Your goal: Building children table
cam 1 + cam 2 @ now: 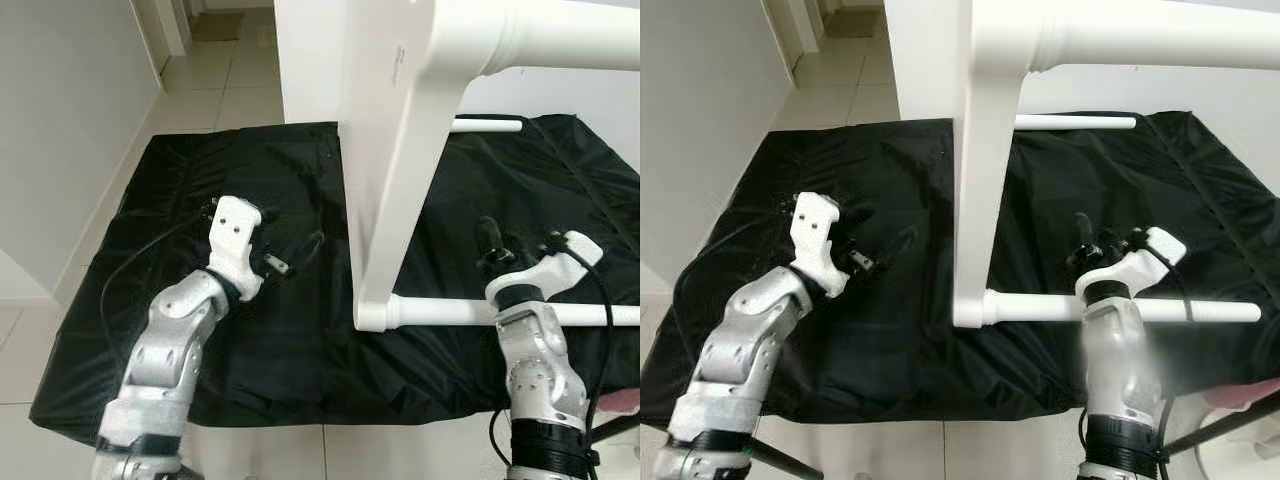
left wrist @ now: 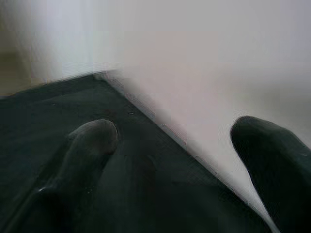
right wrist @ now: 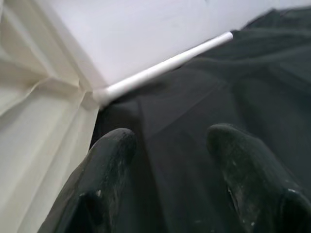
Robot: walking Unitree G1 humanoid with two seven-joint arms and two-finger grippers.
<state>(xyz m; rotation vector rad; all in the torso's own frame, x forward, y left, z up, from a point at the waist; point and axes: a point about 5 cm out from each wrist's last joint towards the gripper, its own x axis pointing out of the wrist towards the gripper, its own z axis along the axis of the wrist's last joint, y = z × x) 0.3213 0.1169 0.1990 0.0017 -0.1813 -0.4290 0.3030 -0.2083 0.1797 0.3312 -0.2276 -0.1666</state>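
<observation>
Both hands are hovering with fingers apart, the left hand (image 1: 262, 240) over the black cloth (image 1: 250, 340), the right hand (image 1: 520, 250) near the lower rail (image 1: 450, 312). The white table frame (image 1: 385, 170) is standing partly assembled between them; more joining likely remains.

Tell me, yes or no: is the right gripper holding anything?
No: the right gripper has its fingers open over the black cloth, with nothing between them.

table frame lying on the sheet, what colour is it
White all over; the table frame stands out best against the black sheet in the right eye view.
</observation>
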